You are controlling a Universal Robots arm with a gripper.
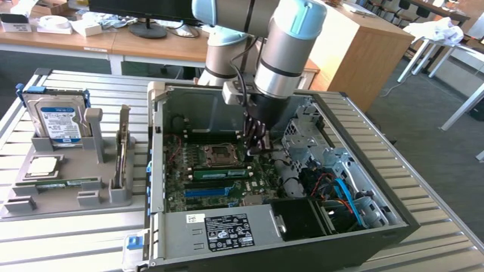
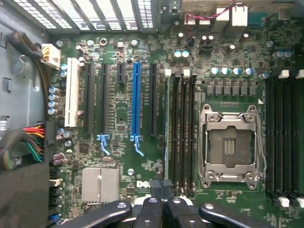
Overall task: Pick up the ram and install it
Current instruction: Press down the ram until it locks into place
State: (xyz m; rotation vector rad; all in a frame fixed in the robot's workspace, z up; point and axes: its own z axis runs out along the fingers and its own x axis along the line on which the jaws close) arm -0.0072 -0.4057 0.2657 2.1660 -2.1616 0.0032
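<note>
Beside the ram sits the socket (jaws closed).

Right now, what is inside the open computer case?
A motherboard with an empty CPU socket, cables and the shut end effector; the arm hides part of the board.

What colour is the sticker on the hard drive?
Blue and white; the sticker shows best in the exterior view.

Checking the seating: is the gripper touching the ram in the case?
Cannot tell. In the wrist view the ram, edge-on, reaches the gripper, but where they meet is hidden.
</note>
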